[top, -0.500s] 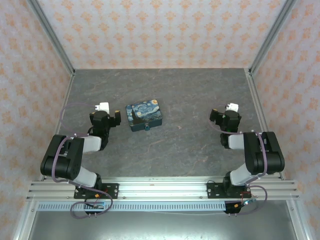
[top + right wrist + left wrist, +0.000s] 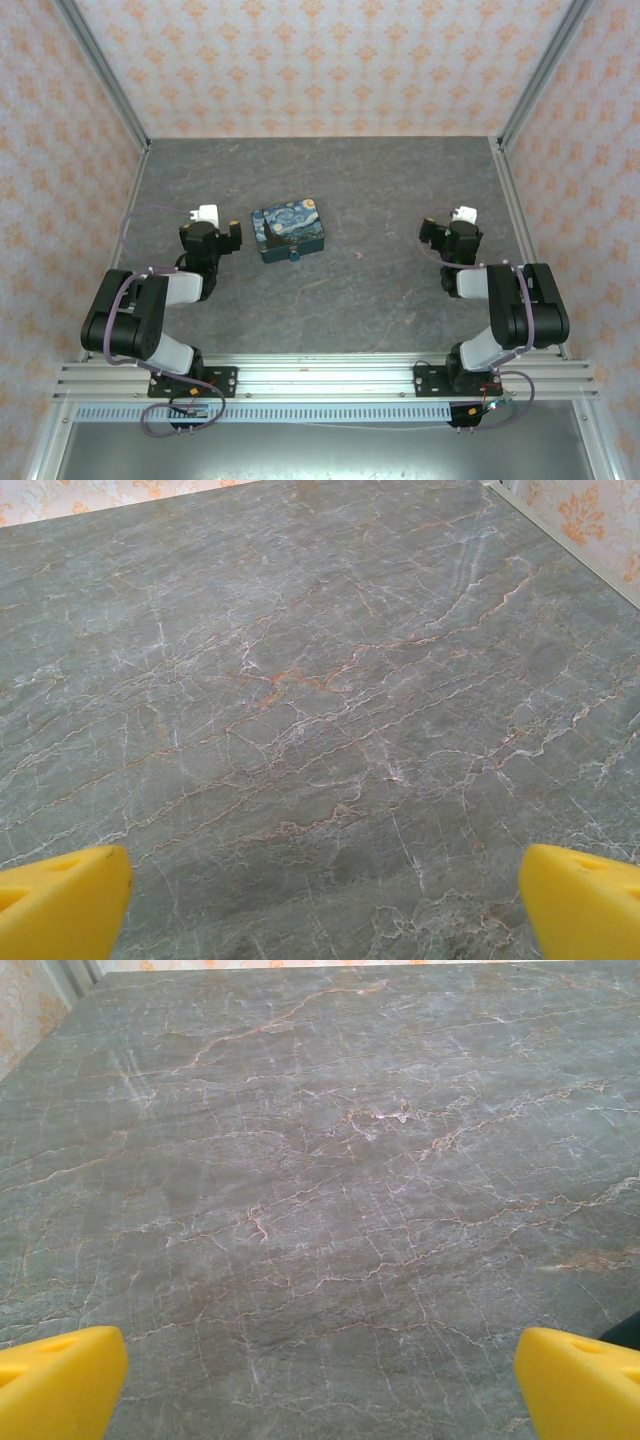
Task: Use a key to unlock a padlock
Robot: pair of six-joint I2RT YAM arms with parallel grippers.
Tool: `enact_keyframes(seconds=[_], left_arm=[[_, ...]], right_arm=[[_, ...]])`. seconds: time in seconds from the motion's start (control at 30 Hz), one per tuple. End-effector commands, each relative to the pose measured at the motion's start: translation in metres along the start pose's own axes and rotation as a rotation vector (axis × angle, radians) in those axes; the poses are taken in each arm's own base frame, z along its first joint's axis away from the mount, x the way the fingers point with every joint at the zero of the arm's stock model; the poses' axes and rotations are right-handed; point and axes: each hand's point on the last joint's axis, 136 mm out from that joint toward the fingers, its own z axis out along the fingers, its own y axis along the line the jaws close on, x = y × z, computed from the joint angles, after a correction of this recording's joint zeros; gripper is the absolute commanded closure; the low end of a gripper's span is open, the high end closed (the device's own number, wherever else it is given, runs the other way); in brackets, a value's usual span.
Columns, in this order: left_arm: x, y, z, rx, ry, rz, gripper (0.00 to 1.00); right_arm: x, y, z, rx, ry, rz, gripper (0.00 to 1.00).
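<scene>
Standing by the rig, I logged the job as not begun. Both arms sat folded low over the desk [image 2: 400, 190], one on either side of the tin box [image 2: 288, 230].

- Left gripper [image 2: 320, 1385]: jaws spread wide, bare desk between the yellow fingertips [image 2: 60, 1385], nothing held. It was a short way to the left of the tin box.
- Right gripper [image 2: 320, 905]: also spread wide with nothing in it. It was well apart from the tin box, on its right.
- Padlock [image 2: 294, 256]: a tiny blue-green speck against the middle of the tin box's near long wall, on the side facing the arm bases. It looked to be hanging at the latch there and touching the wall. Neither gripper was near it.

Progress, as I judged it: nothing done. Everything was left: take up the key, steady the padlock, seat the key, turn it and free the shackle. I could not tell whether the shackle was shut, because the padlock was too small to read from overhead.

Heading: the padlock seemed to jut from the tin box toward the arm bases, so I took its long axis to cross the box's near wall roughly square. That was a guess. The tin box's own long axis ran left to right, with its right end a touch farther away. I could not make out which way the keyhole faced.
</scene>
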Motion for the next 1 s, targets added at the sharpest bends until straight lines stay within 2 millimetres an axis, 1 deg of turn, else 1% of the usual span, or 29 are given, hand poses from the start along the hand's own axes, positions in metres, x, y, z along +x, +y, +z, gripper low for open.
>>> enact_keyframes(seconds=[0.0, 0.27, 0.33, 0.43, 0.47, 0.53, 0.6, 0.67, 0.73, 0.77, 0.8, 0.83, 0.9, 0.97], left_arm=[[-0.016, 0.008, 0.003, -0.037, -0.048, -0.021, 0.00], [-0.017, 0.009, 0.002, -0.037, -0.054, -0.022, 0.00], [-0.020, 0.013, 0.000, -0.058, -0.056, -0.034, 0.00], [-0.036, 0.017, -0.013, -0.073, -0.055, -0.039, 0.00], [-0.043, 0.019, -0.020, -0.073, -0.062, -0.044, 0.00], [-0.055, 0.022, -0.033, -0.077, -0.070, -0.069, 0.00], [-0.068, 0.023, -0.047, -0.065, -0.049, -0.113, 0.00], [-0.081, 0.022, -0.061, -0.042, -0.017, -0.193, 0.00], [-0.087, 0.017, -0.075, -0.006, 0.035, -0.282, 0.00], [-0.088, 0.016, -0.083, 0.006, 0.069, -0.344, 0.00], [-0.088, 0.009, -0.090, 0.042, 0.098, -0.406, 0.00], [-0.088, -0.001, -0.096, 0.101, 0.123, -0.474, 0.00], [-0.085, -0.028, -0.106, 0.230, 0.173, -0.581, 0.00], [-0.080, -0.055, -0.118, 0.323, 0.216, -0.620, 0.00]], right_arm=[[-0.016, 0.001, 0.000, 0.006, -0.045, 0.019, 0.01], [-0.016, 0.001, -0.001, 0.006, -0.049, 0.019, 0.01], [-0.018, 0.000, -0.001, 0.006, -0.054, 0.027, 0.01], [-0.031, -0.003, -0.006, 0.032, -0.029, 0.036, 0.01], [-0.037, -0.004, -0.010, 0.043, -0.015, 0.044, 0.01], [-0.043, -0.002, -0.017, 0.039, 0.025, 0.062, 0.01], [-0.051, 0.008, -0.027, -0.013, 0.062, 0.106, 0.02], [-0.055, 0.020, -0.039, -0.080, 0.111, 0.159, 0.04], [-0.053, 0.036, -0.054, -0.164, 0.180, 0.195, 0.07], [-0.047, 0.046, -0.061, -0.214, 0.234, 0.208, 0.08], [-0.045, 0.057, -0.072, -0.269, 0.266, 0.217, 0.10], [-0.038, 0.068, -0.081, -0.315, 0.312, 0.217, 0.12], [-0.021, 0.088, -0.096, -0.386, 0.406, 0.200, 0.16], [-0.002, 0.107, -0.109, -0.436, 0.492, 0.155, 0.18]])
